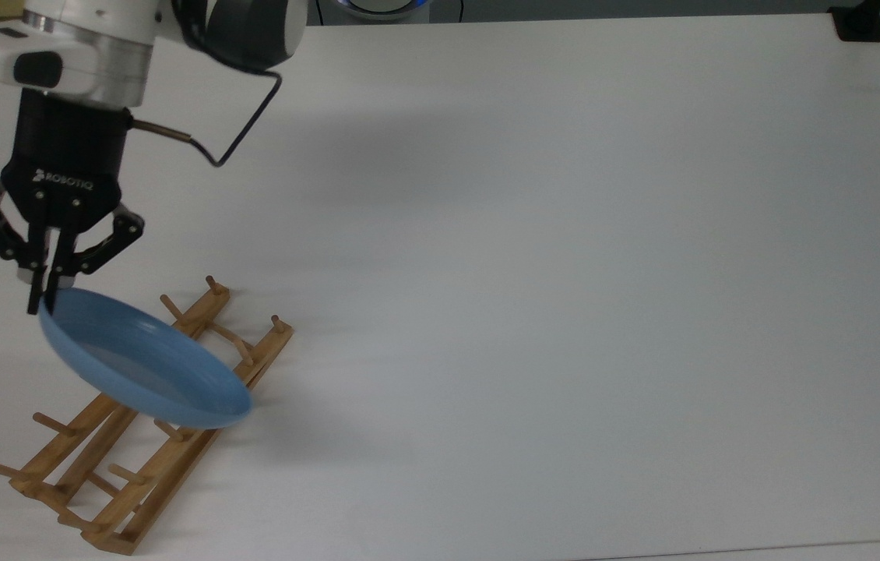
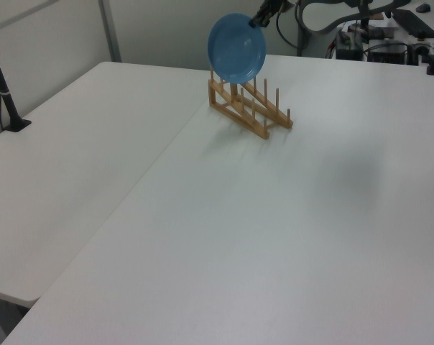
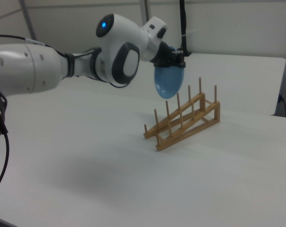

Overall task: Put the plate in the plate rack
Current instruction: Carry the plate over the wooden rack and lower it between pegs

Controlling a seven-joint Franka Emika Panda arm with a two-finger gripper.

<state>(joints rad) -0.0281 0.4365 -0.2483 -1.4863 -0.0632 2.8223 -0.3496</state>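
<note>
The white worktop (image 1: 564,273) spreads wide and bare, carrying the plate rack (image 1: 136,436) at the top view's lower left. The rack is a bamboo frame of two long rails with upright pegs, standing flat on the worktop; in the right view (image 3: 185,120) its pegs rise in a stepped row.

Above it hangs the arm (image 3: 62,64), white and bulky, reaching in from the right view's left.

The plate (image 1: 144,362) is off the worktop, tilted, hanging in the air over the rack's middle in the top view. In the left view (image 2: 236,47) it faces the camera nearly edge-up, just above the far pegs; I cannot tell whether its low edge touches them.

The tool (image 1: 43,300) is clenched on the plate's rim at its upper edge, the pinch narrow and well off-centre.

As a judgement: the plate looks stiff, smooth and fairly light, probably slippery at the glaze-like rim and breakable if dropped. Held by one rim point it may swing or pivot, so a hold on the raised rim is sensible, and lowering between two pegs likely needs a steady, near-upright tilt.
</note>
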